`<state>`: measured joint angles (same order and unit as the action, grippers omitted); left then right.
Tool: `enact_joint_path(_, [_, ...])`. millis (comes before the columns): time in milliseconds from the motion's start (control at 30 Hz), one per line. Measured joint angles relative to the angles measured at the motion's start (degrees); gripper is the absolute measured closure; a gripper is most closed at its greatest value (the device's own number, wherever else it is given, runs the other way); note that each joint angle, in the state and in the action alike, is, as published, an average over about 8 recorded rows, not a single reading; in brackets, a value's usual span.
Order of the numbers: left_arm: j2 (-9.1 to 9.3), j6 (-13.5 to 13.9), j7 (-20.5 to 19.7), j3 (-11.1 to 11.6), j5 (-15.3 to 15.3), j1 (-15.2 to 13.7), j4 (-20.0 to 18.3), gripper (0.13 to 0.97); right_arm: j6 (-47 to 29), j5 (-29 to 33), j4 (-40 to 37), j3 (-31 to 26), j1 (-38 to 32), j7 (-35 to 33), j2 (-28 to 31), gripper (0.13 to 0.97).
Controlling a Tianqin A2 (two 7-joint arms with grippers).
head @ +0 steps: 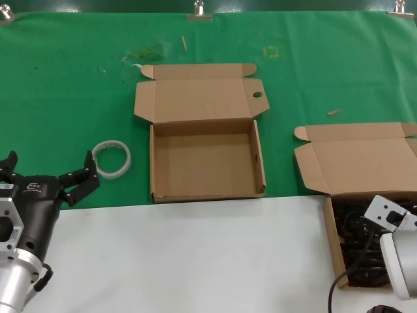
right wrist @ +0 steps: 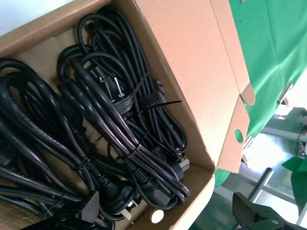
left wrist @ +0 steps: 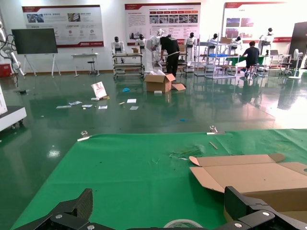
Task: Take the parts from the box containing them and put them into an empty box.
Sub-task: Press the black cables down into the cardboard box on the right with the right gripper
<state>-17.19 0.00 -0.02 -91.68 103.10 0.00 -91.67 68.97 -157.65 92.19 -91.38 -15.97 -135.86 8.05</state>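
Two shallow brown cardboard boxes lie open in the head view. The empty box sits in the middle of the frame on the green cloth, and its hinged lid stands back with a round hole in the right side tab. Its front edge meets the white table surface.

The box with the cables is at the lower right of the frame, partly cut off by the right edge and partly covered by the right arm. Its lid leans back onto the green cloth. In the right wrist view the black power cables fill this box in loose coils; thin black ties hold the bundles, and plugs with metal pins show among them. How many bundles there are I cannot tell, because they overlap.

The right gripper hangs above the cable box; only the two dark fingertips appear at the lower edge of that view, far apart, with nothing between them. The left gripper is at the lower left of the head view, jaws spread wide and empty, just beside a white ring lying on the cloth. In the left wrist view this ring is almost hidden at the bottom edge.
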Motion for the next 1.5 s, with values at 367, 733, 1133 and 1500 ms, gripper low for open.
enact_joint_path(367, [0.0,0.0,0.0,0.0,0.0,0.0,0.0,0.132,-3.5,0.0,-2.2,1.0,-1.3,-1.2,-0.2,0.129])
enact_joint_path(733, [0.0,0.0,0.0,0.0,0.0,0.0,0.0,0.132,-6.3,0.0,-6.3,2.0,-2.5,-1.4,-0.2,0.13])
enact_joint_path(1133, [0.0,0.0,0.0,0.0,0.0,0.0,0.0,0.132,-7.3,-0.1,-8.6,1.9,-3.4,-0.7,-0.7,0.22])
enact_joint_path(1500, [0.0,0.0,0.0,0.0,0.0,0.0,0.0,0.132,-6.9,0.0,-9.4,0.5,-4.2,0.4,-0.7,0.335])
